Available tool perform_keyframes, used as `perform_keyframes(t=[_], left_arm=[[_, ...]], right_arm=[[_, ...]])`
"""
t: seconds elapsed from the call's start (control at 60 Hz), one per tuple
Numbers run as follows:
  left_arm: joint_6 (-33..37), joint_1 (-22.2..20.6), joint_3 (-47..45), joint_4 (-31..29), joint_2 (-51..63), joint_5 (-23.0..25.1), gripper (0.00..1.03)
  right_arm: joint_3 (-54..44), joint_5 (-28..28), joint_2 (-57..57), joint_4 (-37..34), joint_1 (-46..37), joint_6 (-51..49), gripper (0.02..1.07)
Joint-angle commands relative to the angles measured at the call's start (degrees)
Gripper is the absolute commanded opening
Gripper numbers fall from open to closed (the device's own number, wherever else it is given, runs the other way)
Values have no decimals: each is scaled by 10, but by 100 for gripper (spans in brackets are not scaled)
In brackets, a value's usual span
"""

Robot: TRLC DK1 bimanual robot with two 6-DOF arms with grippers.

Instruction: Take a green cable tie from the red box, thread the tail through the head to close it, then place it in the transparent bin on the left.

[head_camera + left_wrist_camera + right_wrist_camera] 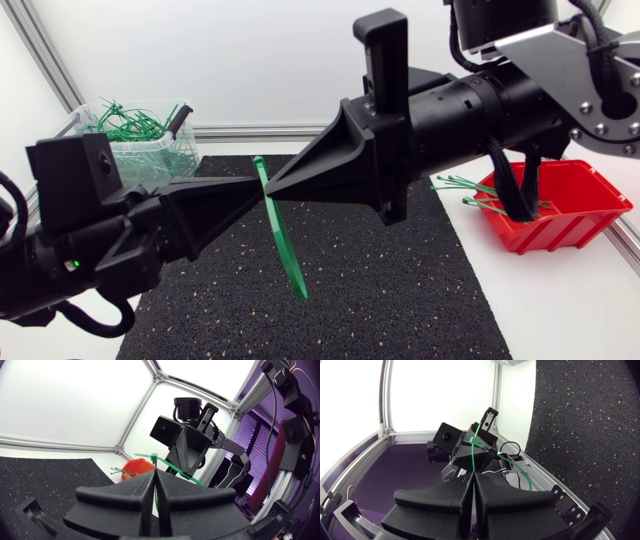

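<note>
While both grippers meet tip to tip over the mat (400,290), we have the cable tie (284,236) pinched at that one spot. Left gripper (261,190) is clamped on the strap, and so is right gripper (273,189); the wrist views show each pair of fingers pressed flat on it. The tie's long axis runs steep: the short head end sticks up above the tips, and the strap's closed loop hangs below, slanting toward the mat's near edge. It's threaded: there's a curved green stretch in the wrist views that crosses through the head. Next, the tail has to be pulled on through the head, then the tie goes to the transparent bin. Transparent bin (160,160) sits behind our left arm, so left is nearer for the drop. Red box (585,215) is on the right.
</note>
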Motion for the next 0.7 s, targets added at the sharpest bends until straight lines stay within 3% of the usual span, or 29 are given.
perform_keyframes(t=[0.0,0.3,0.683], left_arm=[[20,-9,-13,5,-11,-1,4],[68,-93,-17,-17,-23,-76,4],[72,-91,-16,-36,-37,-82,4]], right_arm=[[-13,3,11,6,-14,19,8],[4,7,37,0,-17,25,8],[-2,14,35,0,-10,22,8]])
